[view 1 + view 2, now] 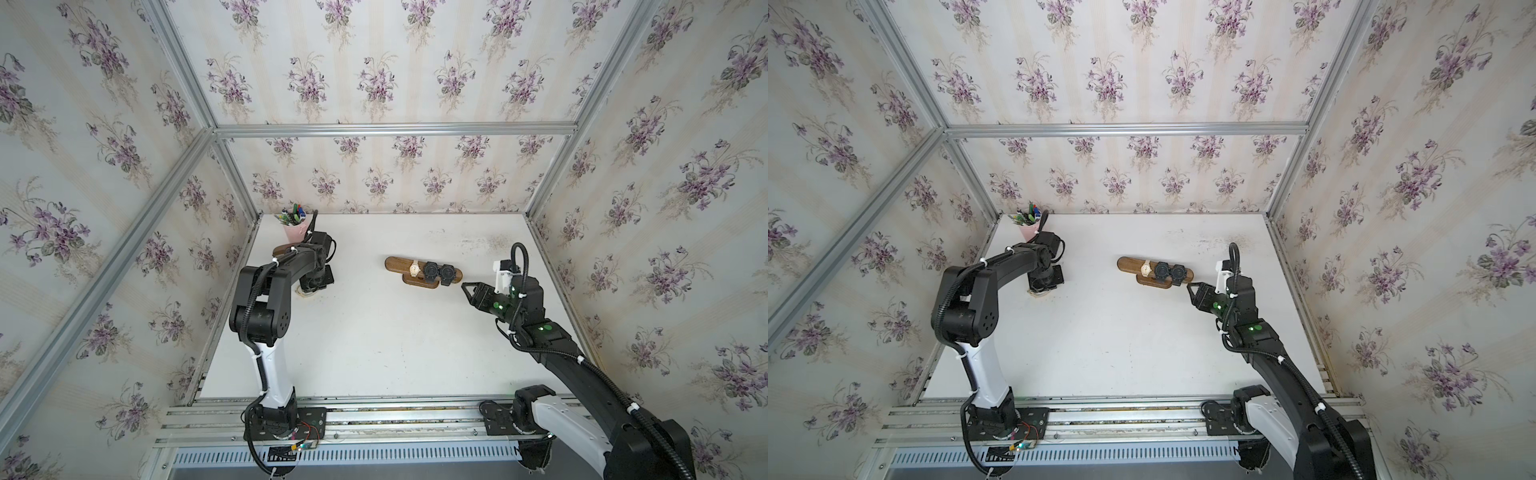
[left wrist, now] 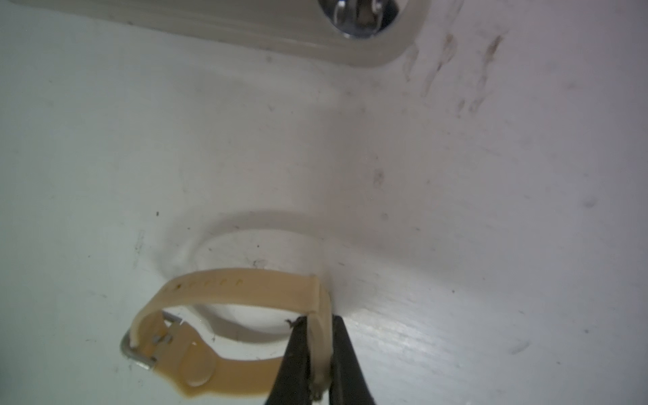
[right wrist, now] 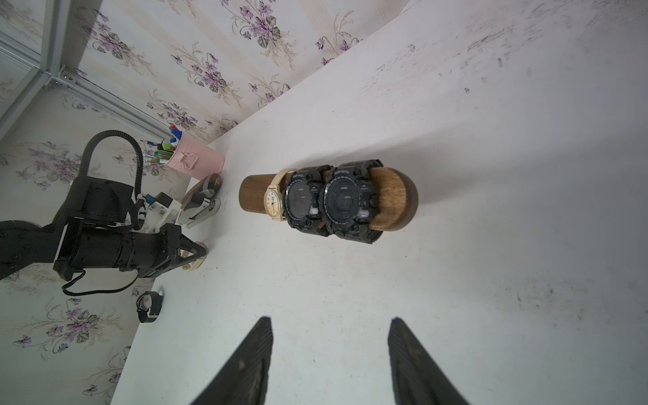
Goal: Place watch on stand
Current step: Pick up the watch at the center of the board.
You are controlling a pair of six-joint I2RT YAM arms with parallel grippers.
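Note:
The wrist view shows my left gripper (image 2: 319, 317) shut on the strap of a beige watch (image 2: 228, 284), which rests on the white table. In both top views this gripper (image 1: 309, 291) points straight down at the table's left side. The stand (image 1: 395, 264) (image 1: 1127, 264) is a dark wooden bar on an oval foot at mid-table. It carries a cream watch (image 3: 275, 203) and two black watches (image 3: 345, 203). My right gripper (image 1: 465, 286) (image 3: 331, 321) is open and empty, just right of the stand's right end.
A pink cup of pens (image 1: 296, 230) stands in the back left corner, with a brown-topped stapler (image 1: 284, 249) (image 3: 203, 200) in front of it, close to the left arm. Another black watch (image 3: 149, 306) lies near the table's left edge. Metal frame posts line the sides.

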